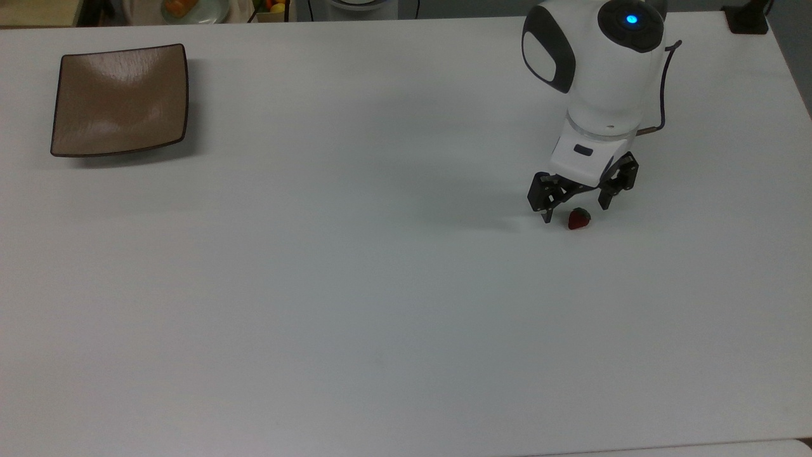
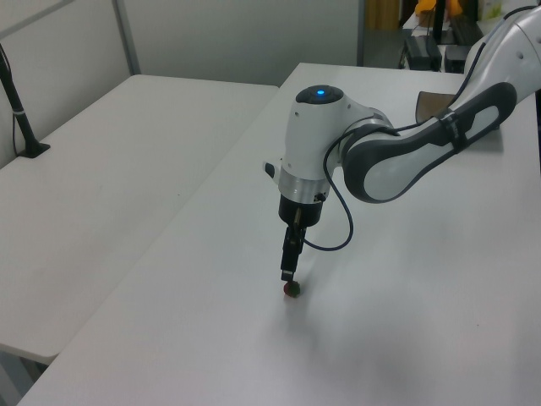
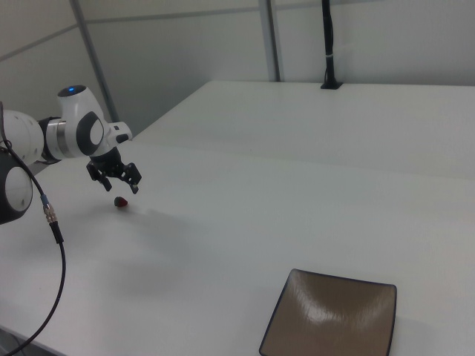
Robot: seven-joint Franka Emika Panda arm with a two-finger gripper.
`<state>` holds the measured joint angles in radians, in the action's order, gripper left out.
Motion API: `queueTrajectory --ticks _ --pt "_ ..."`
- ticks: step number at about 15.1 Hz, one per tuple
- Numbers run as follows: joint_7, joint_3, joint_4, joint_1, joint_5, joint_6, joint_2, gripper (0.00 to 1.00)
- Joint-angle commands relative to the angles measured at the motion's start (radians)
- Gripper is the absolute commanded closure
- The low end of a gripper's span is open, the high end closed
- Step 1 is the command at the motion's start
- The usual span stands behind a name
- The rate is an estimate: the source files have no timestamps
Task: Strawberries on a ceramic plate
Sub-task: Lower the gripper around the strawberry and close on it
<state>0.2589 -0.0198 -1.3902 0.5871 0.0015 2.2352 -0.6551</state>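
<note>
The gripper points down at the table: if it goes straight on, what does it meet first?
Most likely the strawberry, which lies between the open fingers of the gripper, then the table. How far above it the fingertips are is unclear.

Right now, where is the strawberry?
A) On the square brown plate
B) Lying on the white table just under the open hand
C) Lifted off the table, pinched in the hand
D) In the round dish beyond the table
B. The strawberry lies on the white table just below the open hand, whose fingers straddle it without closing; the brown plate sits far off and bare.
</note>
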Motion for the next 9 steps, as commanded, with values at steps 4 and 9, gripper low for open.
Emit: queueTrajectory --ticks 4,9 --pt "-0.006 0.006 -0.033 0.013 -0.032 0.017 0.005 0.17" --pt "-0.009 0.015 -0.047 0.013 -0.051 0.018 0.003 0.18"
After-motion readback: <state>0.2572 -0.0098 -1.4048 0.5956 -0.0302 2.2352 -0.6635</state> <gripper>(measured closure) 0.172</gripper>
